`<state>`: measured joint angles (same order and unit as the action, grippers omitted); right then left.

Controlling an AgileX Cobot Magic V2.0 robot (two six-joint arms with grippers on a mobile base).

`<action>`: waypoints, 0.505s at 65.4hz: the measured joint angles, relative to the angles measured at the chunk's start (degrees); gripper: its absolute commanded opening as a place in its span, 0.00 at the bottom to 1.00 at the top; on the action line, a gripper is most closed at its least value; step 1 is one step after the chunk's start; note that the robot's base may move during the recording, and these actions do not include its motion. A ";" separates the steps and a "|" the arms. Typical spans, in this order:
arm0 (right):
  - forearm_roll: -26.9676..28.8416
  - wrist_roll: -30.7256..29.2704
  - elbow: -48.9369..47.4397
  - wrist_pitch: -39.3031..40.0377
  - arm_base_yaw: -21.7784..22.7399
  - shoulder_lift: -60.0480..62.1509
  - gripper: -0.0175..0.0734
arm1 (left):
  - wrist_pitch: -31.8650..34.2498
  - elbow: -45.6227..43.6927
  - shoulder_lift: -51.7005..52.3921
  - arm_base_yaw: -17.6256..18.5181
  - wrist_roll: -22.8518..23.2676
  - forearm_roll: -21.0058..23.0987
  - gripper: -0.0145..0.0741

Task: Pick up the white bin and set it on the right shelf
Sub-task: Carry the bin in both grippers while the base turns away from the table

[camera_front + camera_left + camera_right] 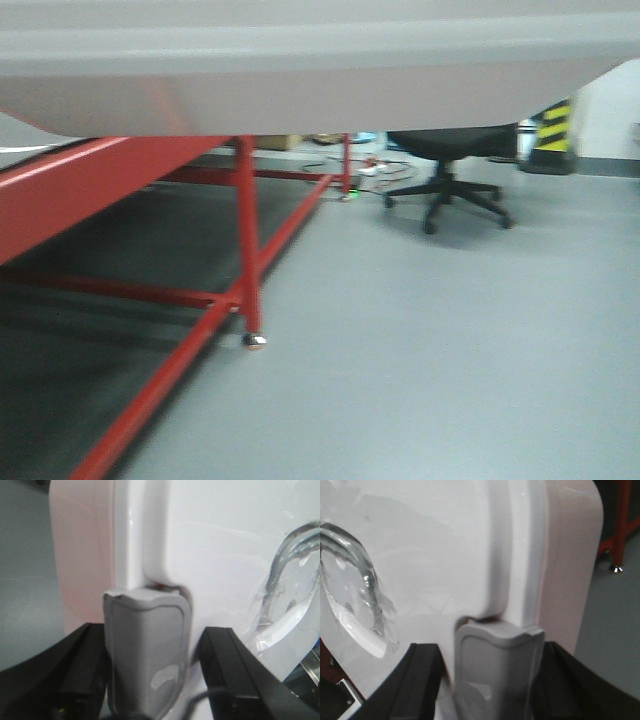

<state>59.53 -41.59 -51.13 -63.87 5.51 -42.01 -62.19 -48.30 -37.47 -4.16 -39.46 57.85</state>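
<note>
The white bin fills the top of the front view, seen from below and off the floor. In the left wrist view its glossy lid and pinkish side are close up. My left gripper straddles the grey latch at that end, black fingers on either side. In the right wrist view my right gripper holds the other grey latch of the bin the same way. The lid's recessed handle shows in both wrist views. The right shelf is out of view.
A red-framed table stands to the left, its leg foot on the grey floor. A black office chair is ahead to the right, with cables on the floor beside it. A yellow-and-black striped post stands behind.
</note>
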 measured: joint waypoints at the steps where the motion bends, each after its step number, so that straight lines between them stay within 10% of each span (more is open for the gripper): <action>1: 0.00 0.00 0.00 0.10 0.00 0.00 0.63 | 0.00 0.00 0.00 0.00 0.00 0.00 0.44; 33: 0.00 0.00 0.00 0.04 0.00 0.00 0.63 | 0.00 0.00 0.00 0.00 -0.09 0.00 0.44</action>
<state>59.53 -41.59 -51.13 -63.83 5.51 -42.01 -62.19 -48.30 -37.47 -4.16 -39.54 57.85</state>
